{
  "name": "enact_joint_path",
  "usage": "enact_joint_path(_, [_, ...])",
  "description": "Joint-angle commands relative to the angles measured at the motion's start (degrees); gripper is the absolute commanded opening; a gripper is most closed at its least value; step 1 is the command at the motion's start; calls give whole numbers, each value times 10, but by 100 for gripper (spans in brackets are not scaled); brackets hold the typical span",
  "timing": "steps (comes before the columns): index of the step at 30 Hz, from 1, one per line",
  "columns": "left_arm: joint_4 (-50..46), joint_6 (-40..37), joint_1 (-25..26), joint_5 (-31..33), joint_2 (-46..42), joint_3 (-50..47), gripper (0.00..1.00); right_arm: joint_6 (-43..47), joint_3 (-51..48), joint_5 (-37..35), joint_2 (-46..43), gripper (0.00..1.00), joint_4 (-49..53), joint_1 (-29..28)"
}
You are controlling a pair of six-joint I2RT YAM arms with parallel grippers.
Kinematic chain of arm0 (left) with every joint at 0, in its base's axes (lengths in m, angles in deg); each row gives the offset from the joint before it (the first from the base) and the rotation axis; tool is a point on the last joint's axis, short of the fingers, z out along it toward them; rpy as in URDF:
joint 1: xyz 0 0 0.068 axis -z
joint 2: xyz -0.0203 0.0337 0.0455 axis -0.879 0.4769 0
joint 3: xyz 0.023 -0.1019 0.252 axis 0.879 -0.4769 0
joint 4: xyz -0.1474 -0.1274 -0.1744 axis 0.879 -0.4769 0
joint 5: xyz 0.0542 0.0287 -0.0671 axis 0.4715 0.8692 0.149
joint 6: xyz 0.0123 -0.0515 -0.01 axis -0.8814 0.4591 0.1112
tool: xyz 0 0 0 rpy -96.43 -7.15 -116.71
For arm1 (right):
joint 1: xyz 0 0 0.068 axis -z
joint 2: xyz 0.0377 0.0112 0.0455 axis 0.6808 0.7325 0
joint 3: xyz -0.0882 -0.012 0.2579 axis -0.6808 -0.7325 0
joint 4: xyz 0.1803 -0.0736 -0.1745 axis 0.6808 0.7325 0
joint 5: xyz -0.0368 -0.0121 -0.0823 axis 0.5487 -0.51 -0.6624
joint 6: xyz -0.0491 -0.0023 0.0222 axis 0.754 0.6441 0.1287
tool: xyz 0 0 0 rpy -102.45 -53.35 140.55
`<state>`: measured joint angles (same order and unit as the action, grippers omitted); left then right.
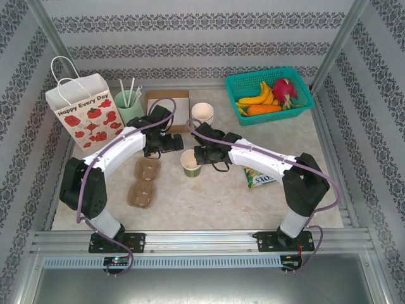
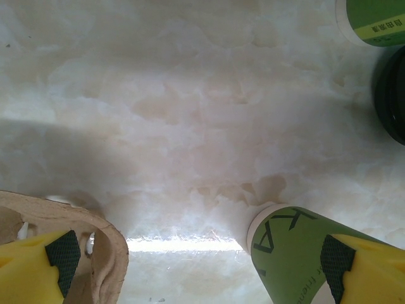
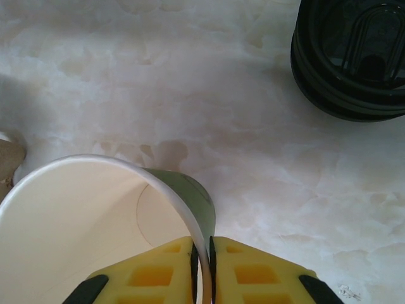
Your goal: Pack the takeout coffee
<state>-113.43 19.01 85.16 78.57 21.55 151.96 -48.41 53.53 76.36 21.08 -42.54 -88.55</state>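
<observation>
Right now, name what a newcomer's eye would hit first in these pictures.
The small dark green paper cup with a cream inside stands lidless mid-table, the right arm's yellow fingers straddling its rim. At the back, a white paper bag with red print stands left and a teal plastic basket of bright fruit right.

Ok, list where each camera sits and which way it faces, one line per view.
Top external: above and behind the bases, looking down on the table; left arm and right arm show.
Left wrist: on the left arm, facing down at the table; open left gripper at the bottom corners.
Right wrist: facing down; right gripper pinching the green paper cup's rim.
Shared: that cup is in all three views.
</observation>
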Motion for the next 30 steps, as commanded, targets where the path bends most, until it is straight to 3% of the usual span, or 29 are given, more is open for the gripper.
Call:
enact_joint_path(1, [-25, -3, 9, -7, 11, 3, 99, -8, 15, -4, -1, 18, 14, -6])
enact_joint_path(13, [-14, 11, 22, -28, 14, 8, 99, -8, 1, -41, -56, 33, -1, 9])
enact_joint_path(18, [11, 30, 25, -56, 9, -5, 99, -31, -35, -83, -106, 48, -28, 31])
enact_joint_path(20, [15, 33, 25, -50, 8, -6, 99, -36, -51, -109, -126, 56, -33, 43])
enact_joint_path(21, [14, 33, 25, -43, 6, -5, 99, -35, -56, -123, -134, 65, -32, 48])
enact_joint_path(22, [15, 34, 25, -34, 2, -6, 99, -32, -62, -140, -142, 93, -31, 53])
enact_joint_path(23, [20, 35, 25, -26, -3, -7, 99, -26, -68, -162, -150, 98, -32, 57])
enact_joint_path(27, [48, 45, 25, 9, -26, -16, 99, 19, -90, -210, -174, 98, -55, 77])
enact_joint_path(30, [85, 68, 25, 34, -43, -23, 99, 49, -101, -151, -174, 98, -96, 113])
